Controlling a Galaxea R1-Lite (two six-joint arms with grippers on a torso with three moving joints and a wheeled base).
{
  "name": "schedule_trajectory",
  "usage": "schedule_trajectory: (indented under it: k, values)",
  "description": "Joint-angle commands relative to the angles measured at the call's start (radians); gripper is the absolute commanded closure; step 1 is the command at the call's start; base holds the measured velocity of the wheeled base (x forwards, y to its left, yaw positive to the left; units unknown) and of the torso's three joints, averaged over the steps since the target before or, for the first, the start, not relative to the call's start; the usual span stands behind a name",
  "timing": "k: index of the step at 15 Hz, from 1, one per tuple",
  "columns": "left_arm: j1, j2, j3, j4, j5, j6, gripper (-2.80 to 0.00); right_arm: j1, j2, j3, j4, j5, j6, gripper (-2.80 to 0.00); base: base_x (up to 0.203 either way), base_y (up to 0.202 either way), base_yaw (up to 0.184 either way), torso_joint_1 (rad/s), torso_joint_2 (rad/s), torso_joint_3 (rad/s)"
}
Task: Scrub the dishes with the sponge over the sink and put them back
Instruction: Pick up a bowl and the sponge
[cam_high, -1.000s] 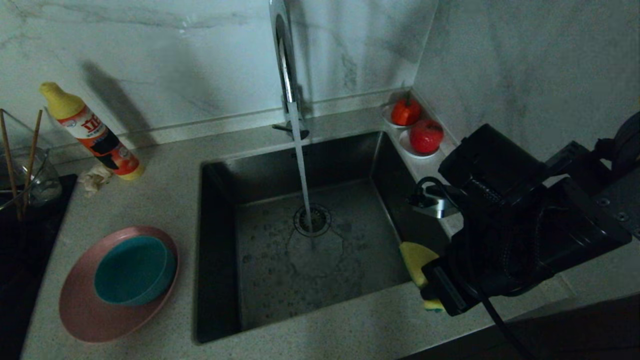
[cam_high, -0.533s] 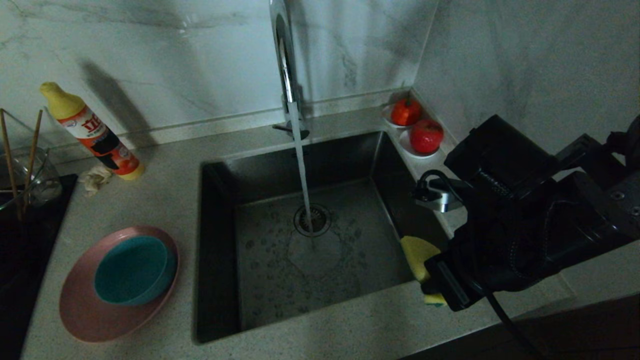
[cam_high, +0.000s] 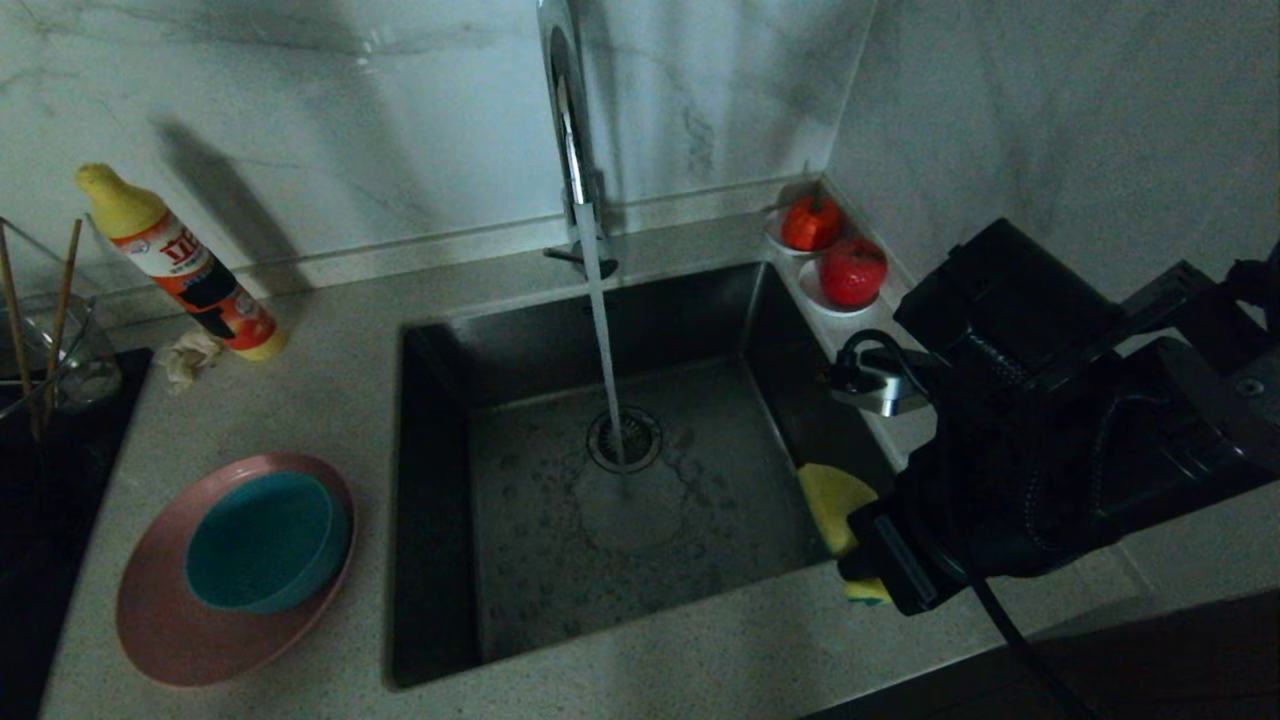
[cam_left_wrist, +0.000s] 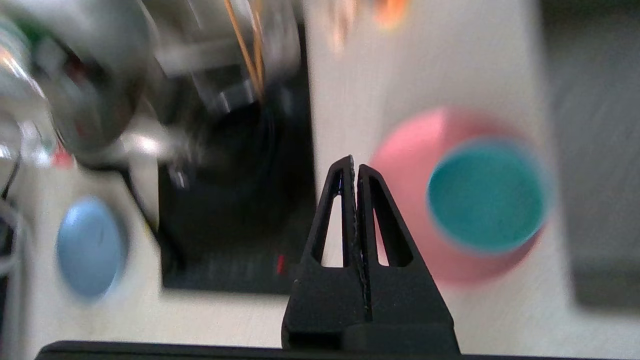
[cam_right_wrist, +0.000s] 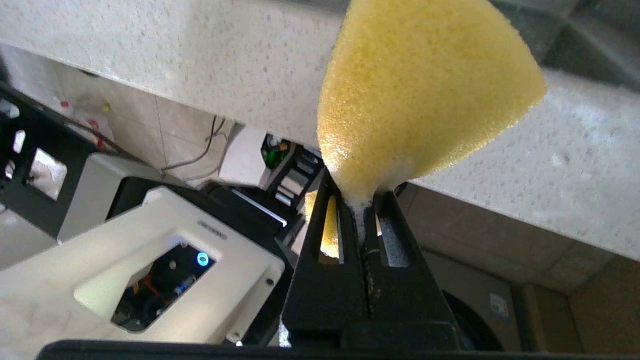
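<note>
The pink plate (cam_high: 160, 620) lies on the counter left of the sink (cam_high: 530, 580), with the teal bowl (cam_high: 260, 540) on it. The chopsticks (cam_high: 55, 310) stand in a glass container at the far left. My right gripper (cam_high: 862, 565) is shut on the yellow sponge (cam_high: 832, 505) over the sink's front right corner. In the right wrist view the sponge (cam_right_wrist: 420, 85) bulges out beyond the closed gripper (cam_right_wrist: 362, 200). My left gripper (cam_left_wrist: 354, 167) is shut and empty above the counter, beside the plate (cam_left_wrist: 405, 165) and bowl (cam_left_wrist: 485, 200). It is outside the head view.
Water runs from the chrome faucet (cam_high: 570, 130) onto the drain (cam_high: 625, 440). A detergent bottle (cam_high: 180, 265) and a crumpled rag (cam_high: 185, 355) sit at the back left. Red fruit on saucers (cam_high: 852, 272) fill the back right corner. A black cooktop (cam_high: 40, 480) borders the counter's left.
The right arm's body has shifted slightly, while the sponge stays at the sink's front right corner. Plate, bowl and chopsticks have not moved. Water keeps running.
</note>
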Motion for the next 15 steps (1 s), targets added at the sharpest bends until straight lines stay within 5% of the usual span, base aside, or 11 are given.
schedule_trajectory:
  k: [1,4,7,10,13,14,15]
  values:
    - [0.062,0.214,-0.032,0.043,-0.002,-0.015,0.00,0.000,-0.003,0.004,0.000,-0.002,0.002,0.00,0.000,0.000,0.000,0.000,0.00,0.000]
    - [0.132,0.338,-0.027,0.057,-0.107,-0.141,0.00,0.000,0.008,-0.001,-0.001,-0.002,0.002,0.00,0.000,0.000,0.000,0.000,0.00,0.000]
    - [0.189,0.369,0.045,0.056,-0.189,-0.181,0.00,0.000,0.023,-0.005,-0.001,-0.002,0.000,0.00,0.000,0.000,0.000,0.000,0.00,0.000]
    - [0.190,0.381,0.098,0.053,-0.199,-0.249,0.00,0.000,0.026,-0.005,-0.001,-0.002,0.000,0.00,0.000,0.000,0.000,0.000,0.00,0.000]
    - [0.190,0.378,0.133,0.057,-0.282,-0.307,0.00,0.000,0.010,-0.004,-0.001,-0.002,0.003,0.00,0.000,0.000,0.000,0.000,0.00,0.000]
    - [0.190,0.379,0.141,0.058,-0.285,-0.323,-2.80,0.000,0.006,-0.004,0.001,-0.004,0.001,0.00,0.000,0.000,0.000,0.000,0.00,0.000]
    - [0.190,0.374,0.155,0.058,-0.290,-0.329,-2.80,0.000,0.000,-0.003,0.002,-0.004,-0.001,0.00,0.000,0.000,0.000,0.000,0.00,0.000]
